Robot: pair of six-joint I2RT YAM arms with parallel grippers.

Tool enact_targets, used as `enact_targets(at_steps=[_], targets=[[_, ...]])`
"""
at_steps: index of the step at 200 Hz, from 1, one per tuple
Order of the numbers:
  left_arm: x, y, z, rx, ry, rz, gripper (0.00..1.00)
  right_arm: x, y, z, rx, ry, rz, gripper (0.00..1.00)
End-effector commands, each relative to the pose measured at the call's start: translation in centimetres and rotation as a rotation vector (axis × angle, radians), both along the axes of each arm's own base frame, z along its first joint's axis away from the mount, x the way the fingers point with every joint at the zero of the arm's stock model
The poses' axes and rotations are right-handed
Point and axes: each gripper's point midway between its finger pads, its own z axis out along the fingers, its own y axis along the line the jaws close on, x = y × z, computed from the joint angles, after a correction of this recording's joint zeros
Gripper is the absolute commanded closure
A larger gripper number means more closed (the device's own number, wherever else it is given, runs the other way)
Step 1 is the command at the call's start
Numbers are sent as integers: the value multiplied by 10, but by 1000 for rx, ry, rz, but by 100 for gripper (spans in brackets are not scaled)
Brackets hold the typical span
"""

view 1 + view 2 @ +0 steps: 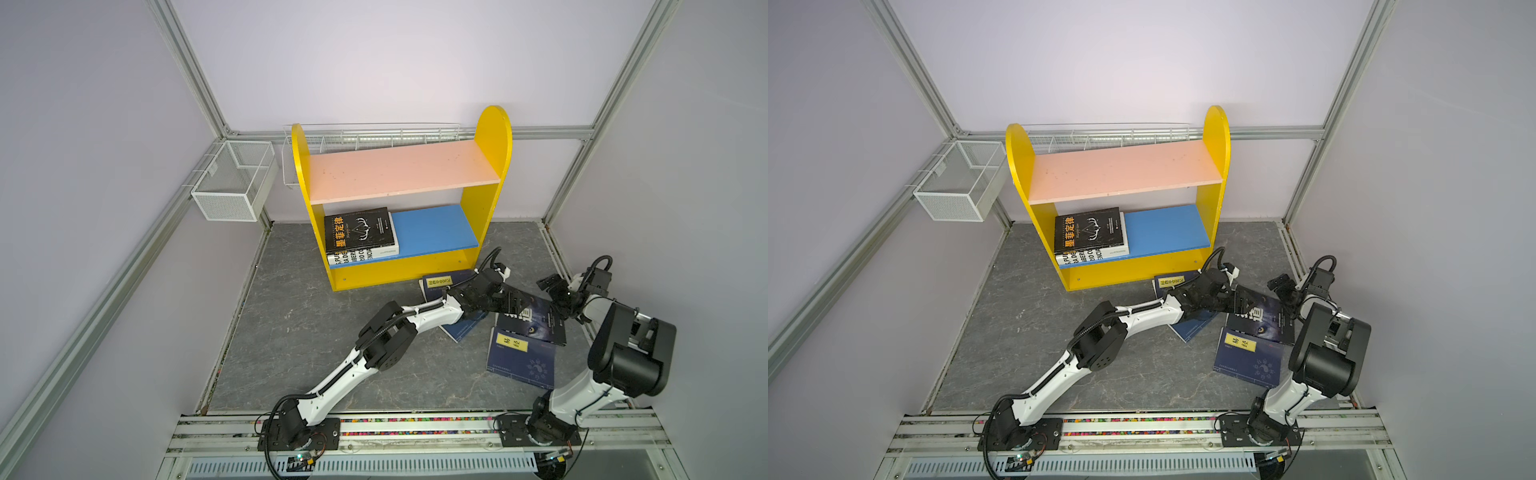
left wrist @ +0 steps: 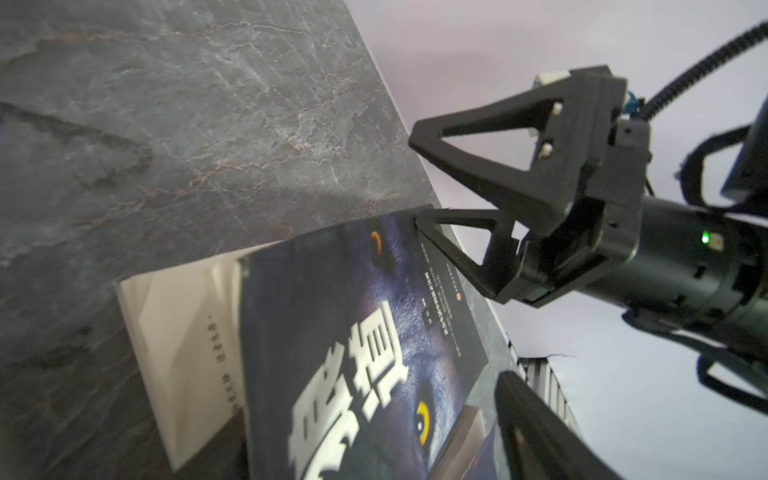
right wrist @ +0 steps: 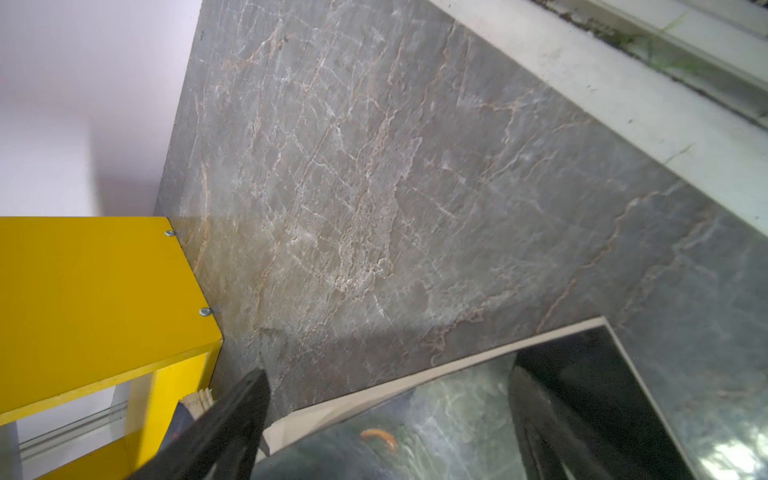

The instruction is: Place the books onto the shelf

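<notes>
Wolf-eyed book (image 1: pixel 536 328) lies on the grey table (image 1: pixel 332 332), right of the yellow shelf (image 1: pixel 494 137). Right gripper (image 2: pixel 415 180) gapes wide at its far corner (one fingertip at the cover's edge). Left gripper (image 1: pixel 517 305) sits over it, its jaws mostly open, and I can't tell whether they're moving.

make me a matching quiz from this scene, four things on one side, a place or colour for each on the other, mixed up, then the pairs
Things:
1. black book with orange title
2. wolf-eye book
3. mesh basket
4. upper board

Matches:
a. pink
b. lying on the grey tabletop
c. hanging left of the shelf
d. on the white book on the blue lower board

Pairs: 1-d; 2-b; 3-c; 4-a
</notes>
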Motion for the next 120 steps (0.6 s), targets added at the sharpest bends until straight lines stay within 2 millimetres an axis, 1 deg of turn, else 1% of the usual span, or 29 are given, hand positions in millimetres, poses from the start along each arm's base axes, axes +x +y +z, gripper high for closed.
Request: enact_targets(at_steps=[1, 21, 46, 55, 77, 86, 97, 120], targets=[[-15, -13, 21, -58, -26, -49, 37, -39, 30, -49, 143, 197, 2, 7], [-17, -14, 16, -38, -40, -42, 51, -39, 31, -47, 150, 191, 4, 8], [-19, -15, 3, 1, -44, -36, 66, -37, 32, -43, 149, 178, 9, 8], [-17, -14, -2, 24, -55, -23, 69, -37, 32, -41, 150, 171, 12, 8], [-10, -10, -11, 75, -88, 10, 83, -36, 33, -35, 153, 156, 15, 8], [-8, -9, -9, 85, -107, 19, 87, -32, 33, -29, 153, 131, 26, 8], [-4, -8, -4, 91, -130, 30, 92, -25, 37, -14, 157, 73, 61, 7], [1, -10, 18, 70, -174, 35, 100, -19, 36, 21, 128, -10, 72, 6]])
